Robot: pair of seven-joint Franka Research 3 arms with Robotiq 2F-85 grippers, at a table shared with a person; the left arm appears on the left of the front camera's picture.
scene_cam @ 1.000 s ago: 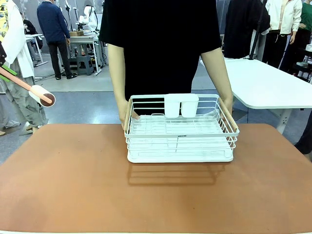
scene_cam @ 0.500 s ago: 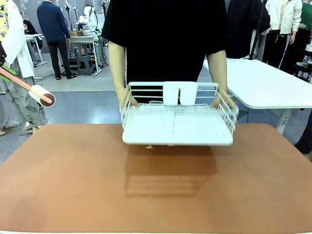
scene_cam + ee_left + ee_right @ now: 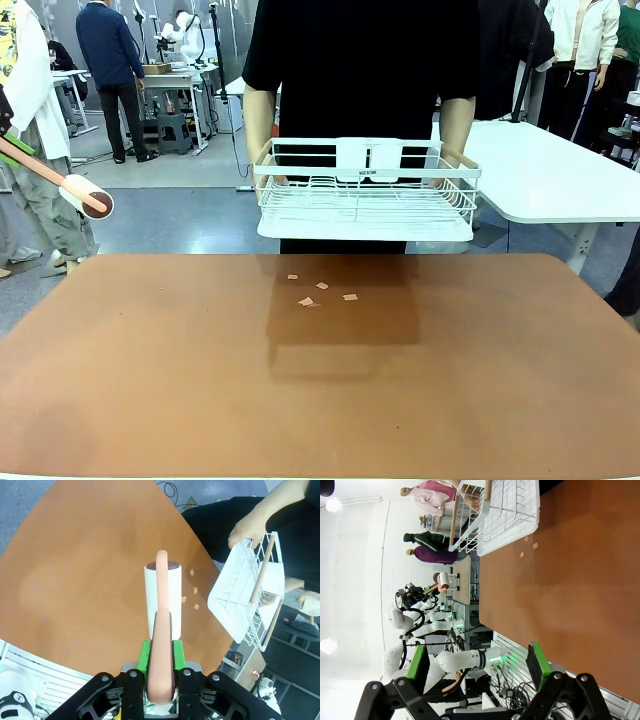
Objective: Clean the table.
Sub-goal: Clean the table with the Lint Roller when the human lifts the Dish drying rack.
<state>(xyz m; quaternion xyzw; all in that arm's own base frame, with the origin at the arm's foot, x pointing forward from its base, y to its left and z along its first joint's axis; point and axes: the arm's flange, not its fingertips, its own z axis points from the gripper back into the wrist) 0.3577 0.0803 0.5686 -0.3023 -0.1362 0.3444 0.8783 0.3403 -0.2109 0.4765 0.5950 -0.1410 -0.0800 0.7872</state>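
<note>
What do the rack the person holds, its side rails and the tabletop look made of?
Rack: thin white-coated metal wire, by its fine grid.
Side rails: pale bare wood, apparently.
Table: smooth matte reddish-brown top, probably laminate; no grain shows.

readable text: none that I can make out | small dark label on front top rail of wire rack, held near table far edge: print too small for me
</note>
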